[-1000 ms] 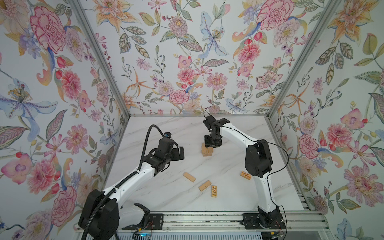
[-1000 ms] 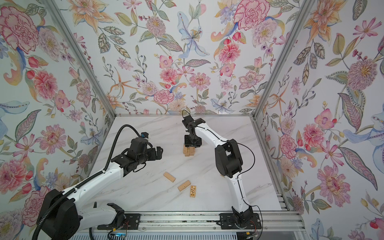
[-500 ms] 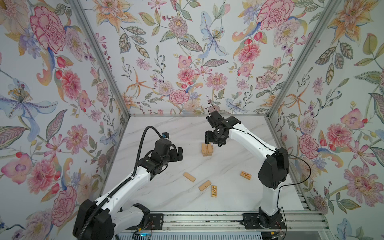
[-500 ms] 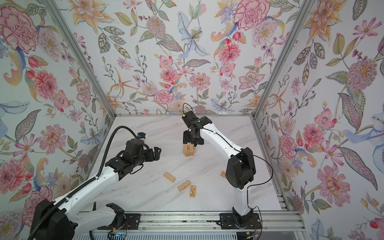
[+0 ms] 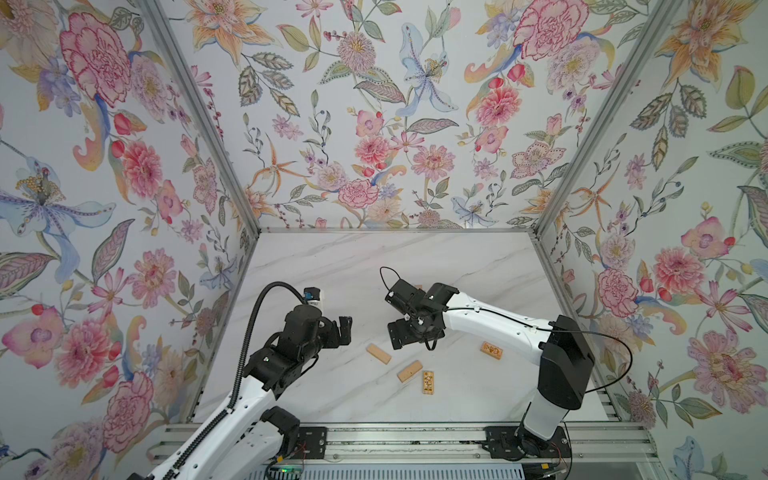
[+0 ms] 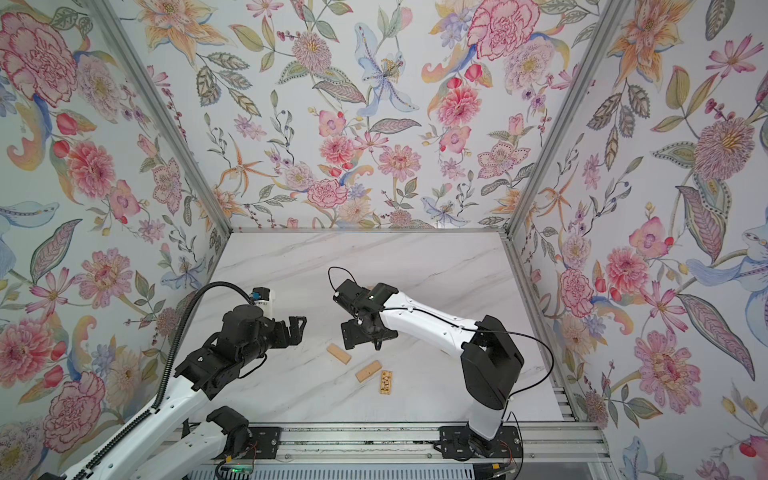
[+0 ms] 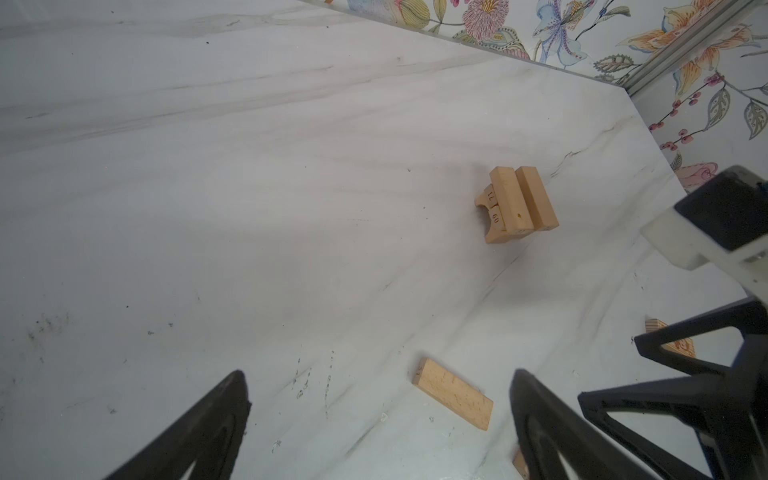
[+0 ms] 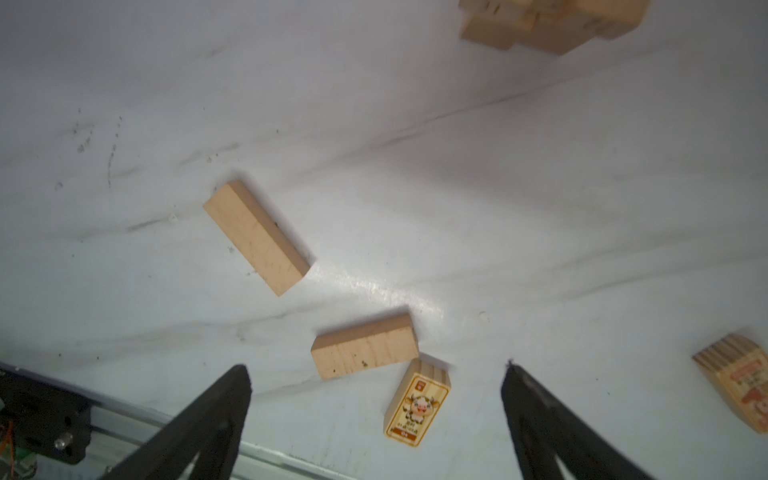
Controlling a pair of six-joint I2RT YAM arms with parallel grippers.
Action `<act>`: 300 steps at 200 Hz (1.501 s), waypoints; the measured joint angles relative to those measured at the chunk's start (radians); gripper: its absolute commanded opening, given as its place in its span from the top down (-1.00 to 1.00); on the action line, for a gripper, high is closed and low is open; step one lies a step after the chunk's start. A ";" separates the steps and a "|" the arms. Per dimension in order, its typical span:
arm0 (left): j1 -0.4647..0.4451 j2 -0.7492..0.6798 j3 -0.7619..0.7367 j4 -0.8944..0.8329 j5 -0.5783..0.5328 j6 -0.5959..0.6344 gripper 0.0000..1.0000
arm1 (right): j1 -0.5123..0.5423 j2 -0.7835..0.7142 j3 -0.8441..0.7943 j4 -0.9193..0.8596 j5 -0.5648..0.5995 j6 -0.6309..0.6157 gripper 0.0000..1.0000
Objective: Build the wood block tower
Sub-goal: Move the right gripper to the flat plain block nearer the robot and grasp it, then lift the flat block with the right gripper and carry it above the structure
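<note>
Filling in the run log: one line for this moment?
left gripper open, empty | right gripper open, empty | tower standing, untouched | plain wood blocks loose | printed wood blocks loose

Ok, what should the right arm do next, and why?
Probably lower the open, empty right pincer onto the plain light-tan wooden brick nearest its tips and close. That brick lies loose on the white marble table, while the small crossed-brick wooden tower looks unfinished.

A white, grey-veined marble tabletop sits enclosed on three sides by walls of floral wallpaper in pinks, oranges and blues. Bare metal posts mark the back corners. A silver rail runs along the near edge. Dark specks dot the marble.
</note>
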 measured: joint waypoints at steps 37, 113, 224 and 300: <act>-0.025 -0.109 -0.074 -0.027 0.018 -0.071 -0.98 | 0.047 -0.084 -0.145 0.061 -0.035 0.008 -0.94; -0.174 -0.232 -0.140 -0.090 -0.040 -0.218 -0.98 | 0.088 -0.070 -0.235 0.146 -0.100 -0.040 -0.94; -0.203 -0.246 -0.148 -0.128 -0.092 -0.279 -0.98 | 0.093 0.045 -0.239 0.203 -0.108 -0.094 -0.93; -0.203 -0.233 -0.148 -0.135 -0.115 -0.278 -0.98 | 0.092 0.072 -0.208 0.185 -0.093 -0.111 -0.92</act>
